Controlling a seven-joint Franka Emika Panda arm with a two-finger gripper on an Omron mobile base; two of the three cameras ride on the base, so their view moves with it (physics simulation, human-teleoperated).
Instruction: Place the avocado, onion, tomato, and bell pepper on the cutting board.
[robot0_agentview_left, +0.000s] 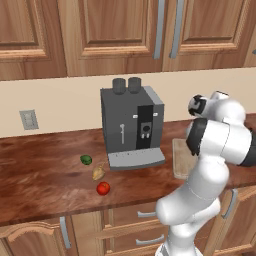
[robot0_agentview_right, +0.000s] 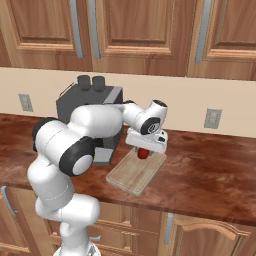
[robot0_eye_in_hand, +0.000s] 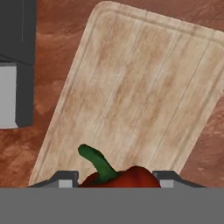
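Note:
My gripper (robot0_agentview_right: 144, 150) hangs just above the light wooden cutting board (robot0_agentview_right: 134, 174), shut on the red bell pepper (robot0_agentview_right: 143, 153). In the hand view the bell pepper (robot0_eye_in_hand: 124, 177) sits between the two fingertips (robot0_eye_in_hand: 65, 180), its green stem pointing up over the cutting board (robot0_eye_in_hand: 140, 92). Left of the coffee machine, on the dark counter, lie the dark green avocado (robot0_agentview_left: 86, 159), the tan onion (robot0_agentview_left: 98, 173) and the round red tomato (robot0_agentview_left: 103, 188). Part of the cutting board (robot0_agentview_left: 180, 159) shows behind my arm in the left base view.
A grey coffee machine (robot0_agentview_left: 131, 125) stands on the counter between the loose produce and the board, its tray close to the board's left edge. Wall outlets (robot0_agentview_right: 212, 118) sit on the backsplash. Bare counter (robot0_agentview_right: 210, 170) stretches right of the board.

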